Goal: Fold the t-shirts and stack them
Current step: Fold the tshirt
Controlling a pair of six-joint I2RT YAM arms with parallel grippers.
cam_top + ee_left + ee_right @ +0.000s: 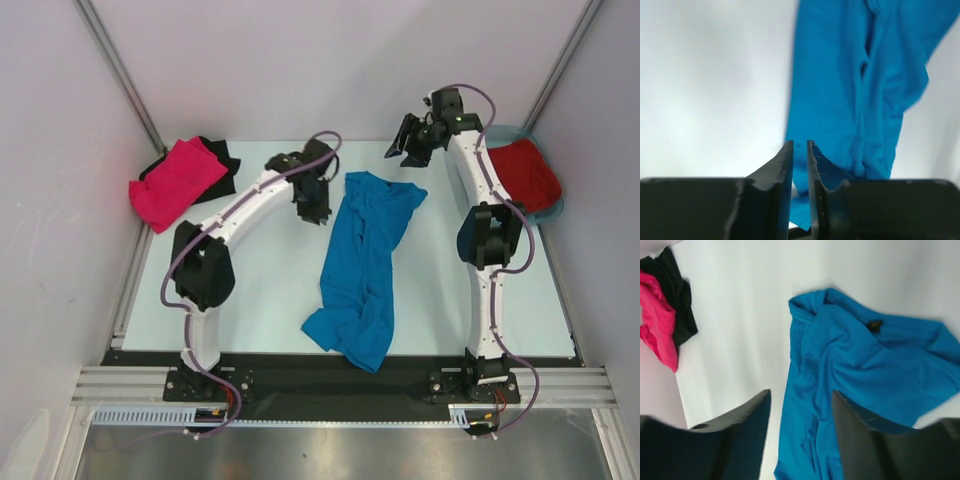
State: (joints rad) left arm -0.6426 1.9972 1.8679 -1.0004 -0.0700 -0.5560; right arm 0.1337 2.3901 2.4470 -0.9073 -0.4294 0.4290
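The bright blue short-sleeved cloth t-shirt (362, 270) lies unfolded and rumpled in a long strip at the middle of the pale desk (260, 290). It runs from about 12 o'clock, where its wider end spreads out, down to 6 o'clock, where the lower end reaches the dark strip at the near edge.

The left tool (800, 145) sits just beside the shirt's far end, on its 9 o'clock side. Its fingers stand only slightly parted, released, with nothing between them; the blue cloth shows beyond them.

The right tool (801, 395) hangs raised over the far edge at about 1 o'clock. It is spread wide and empty, looking down on the shirt's far end.

At 10 o'clock, in the far left corner, a hot pink cloth shirt (178, 182) lies bunched on top of a black cloth shirt (222, 158). At 2 o'clock a dark red cloth shirt (525, 172) lies in a teal plastic tub (553, 210), well apart from the blue one.
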